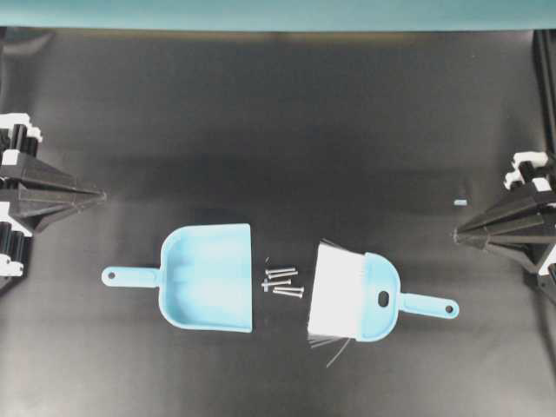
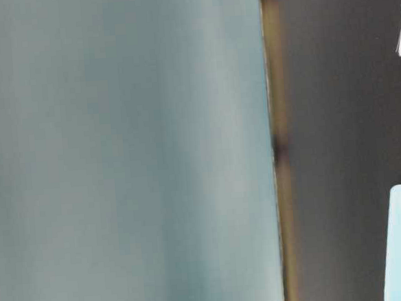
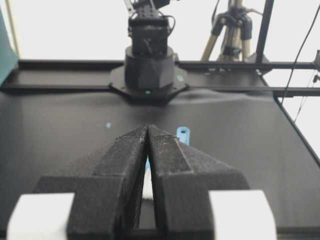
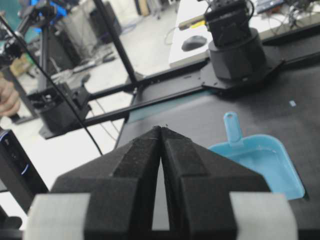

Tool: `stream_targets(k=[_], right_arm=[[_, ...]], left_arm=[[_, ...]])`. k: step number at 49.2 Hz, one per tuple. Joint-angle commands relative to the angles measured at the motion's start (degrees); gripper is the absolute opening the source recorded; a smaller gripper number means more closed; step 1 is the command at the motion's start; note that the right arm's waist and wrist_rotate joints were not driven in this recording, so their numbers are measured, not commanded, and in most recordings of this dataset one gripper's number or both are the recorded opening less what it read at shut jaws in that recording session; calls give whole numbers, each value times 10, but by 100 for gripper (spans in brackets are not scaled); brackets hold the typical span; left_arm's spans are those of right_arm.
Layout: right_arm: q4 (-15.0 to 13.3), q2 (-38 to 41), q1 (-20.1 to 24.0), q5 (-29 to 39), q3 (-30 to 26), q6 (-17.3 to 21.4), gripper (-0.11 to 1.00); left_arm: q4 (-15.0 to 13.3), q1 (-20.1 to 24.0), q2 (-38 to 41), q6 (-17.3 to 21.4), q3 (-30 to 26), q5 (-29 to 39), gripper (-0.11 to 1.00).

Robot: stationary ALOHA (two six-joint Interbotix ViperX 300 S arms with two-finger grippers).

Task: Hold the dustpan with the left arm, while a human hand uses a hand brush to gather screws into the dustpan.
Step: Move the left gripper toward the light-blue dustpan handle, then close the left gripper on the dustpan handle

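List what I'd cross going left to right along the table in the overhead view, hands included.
left hand → dustpan → screws → hand brush → right hand. Both hands are shut and empty, clear of the tools.

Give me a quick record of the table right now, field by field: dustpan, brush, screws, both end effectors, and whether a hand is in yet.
dustpan: light blue dustpan, flat on the table, handle toward the left arm, unheld
hand brush: hand brush, lying opposite, bristles facing the dustpan mouth
screws: about four screws, between dustpan and brush
left end effector: left end effector, shut, empty, apart from the dustpan
right end effector: right end effector, shut, empty
human hand: none over the table
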Motion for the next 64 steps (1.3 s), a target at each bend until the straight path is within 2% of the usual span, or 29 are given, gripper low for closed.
stream_targets(k=[1,5,10,18,23,39,43,51,55,58,64], right_arm=[[1,4,0,-2,-4,0,4],[1,-6,0,24,7,0,0],[0,-30,0,104,14,0,0],[0,-65,0,231,15,0,0],[0,-91,0,268,22,0,0],[0,-159,0,281,83,0,0],[0,-173,0,292,91,0,0],[0,-207,0,323,99,1,0],[0,-222,0,338,98,1,0],[0,-232,0,349,98,1,0],[0,-247,0,359,98,0,0]], left_arm=[[24,-18,22,-10,-13,39,6],[24,-25,42,-25,-17,112,0],[24,-42,76,-52,-25,210,0],[24,-61,116,-65,-40,301,0],[24,-69,139,-66,-53,336,0],[24,-83,249,-101,-72,372,1],[24,-83,285,-96,-81,368,14],[25,-82,338,-93,-84,325,62],[25,-81,357,-100,-80,296,82],[25,-79,370,-105,-81,285,89],[25,-72,392,-110,-91,279,88]])
